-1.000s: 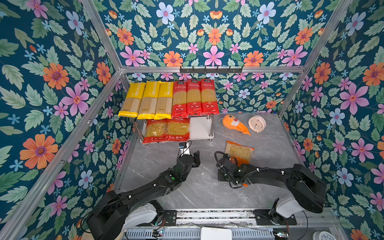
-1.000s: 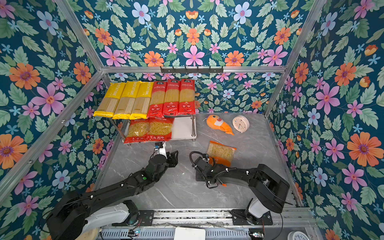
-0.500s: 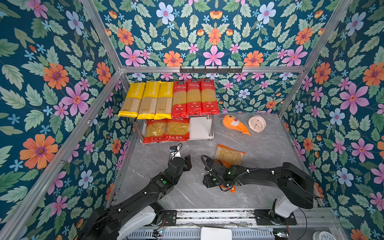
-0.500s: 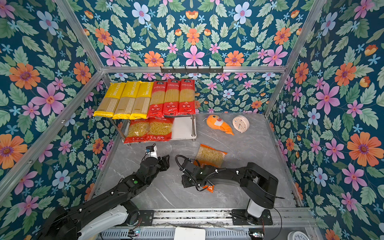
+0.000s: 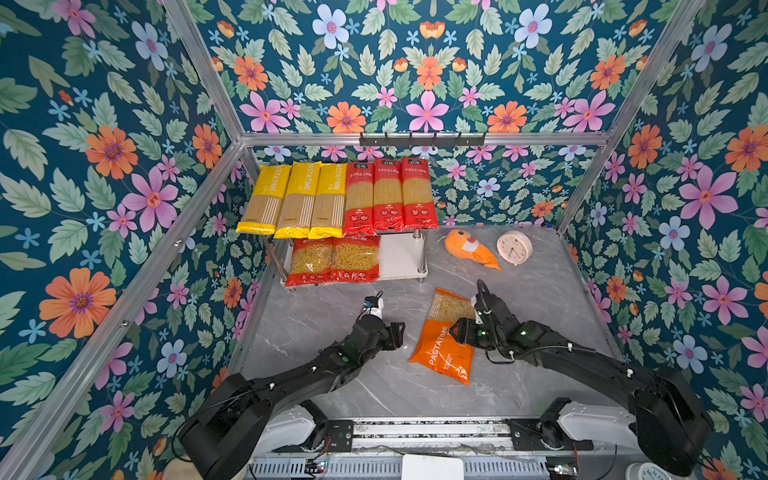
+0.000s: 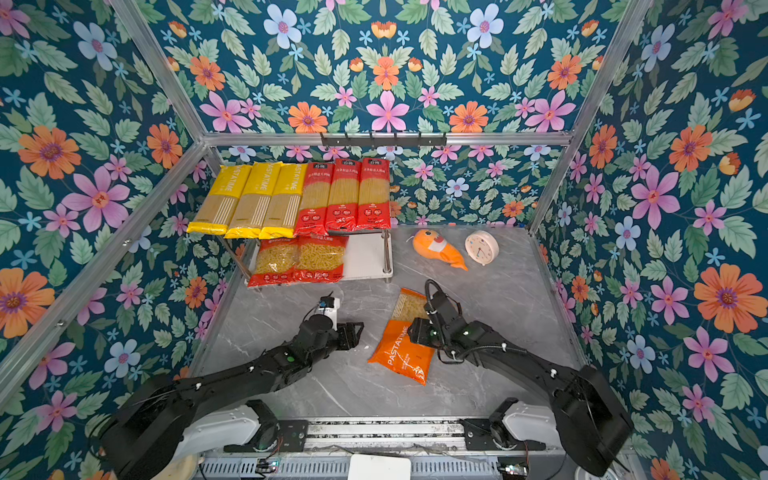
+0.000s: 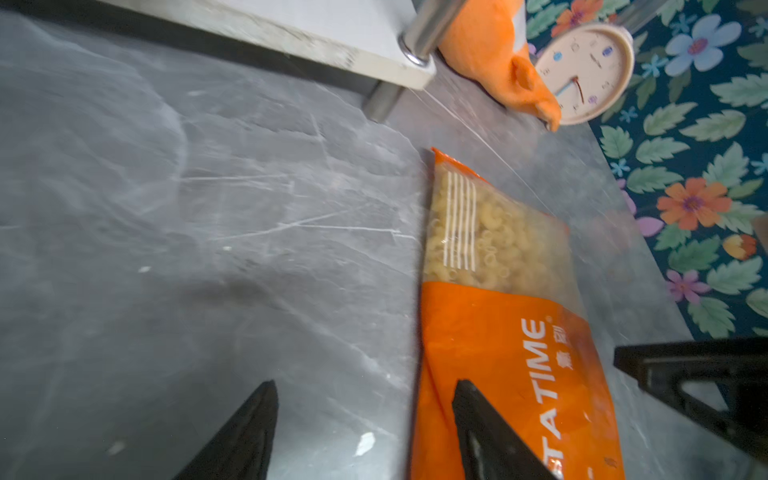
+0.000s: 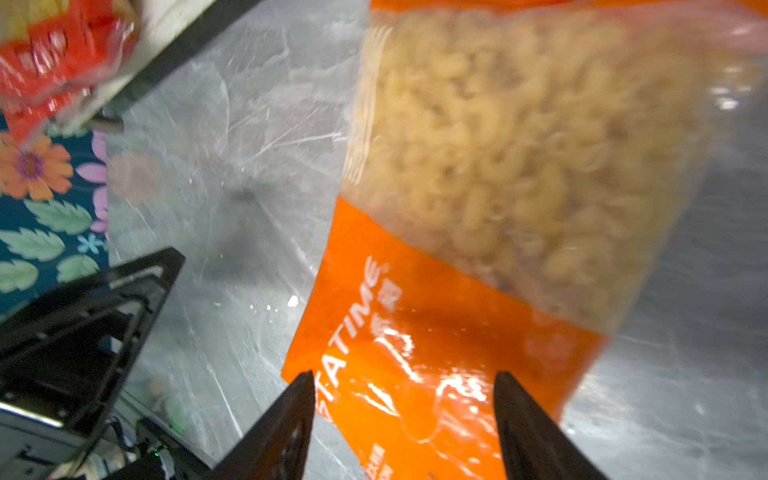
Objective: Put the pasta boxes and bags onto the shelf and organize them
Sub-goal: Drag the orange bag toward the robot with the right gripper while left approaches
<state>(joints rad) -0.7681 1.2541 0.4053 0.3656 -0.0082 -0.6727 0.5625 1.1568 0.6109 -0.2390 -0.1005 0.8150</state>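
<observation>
Both hands stand open and empty. The right hand (image 5: 460, 331) hangs with its jaws spread wide over the right edge of the orange PASTATIME bag (image 5: 441, 351), though I cannot tell whether it touches the plastic. The left hand (image 5: 395, 333) waits just off the bag's other side, jaws apart. The bag lies flat on the tabletop (image 5: 328, 320) between them.

Beyond the hands, the shelf (image 5: 401, 257) looks nearly stocked. Three yellow spaghetti packs (image 5: 297, 199) and three red spaghetti packs (image 5: 388, 195) lie side by side on top, and two red short-pasta bags (image 5: 334, 259) sit below. This bag seems the only one left, and the bare stretch of the lower board would suit it.

Its long axis runs away from the arms' bases towards the shelf. The clear macaroni end points at the shelf, leaning slightly right, and the printed orange end is nearest the bases.
</observation>
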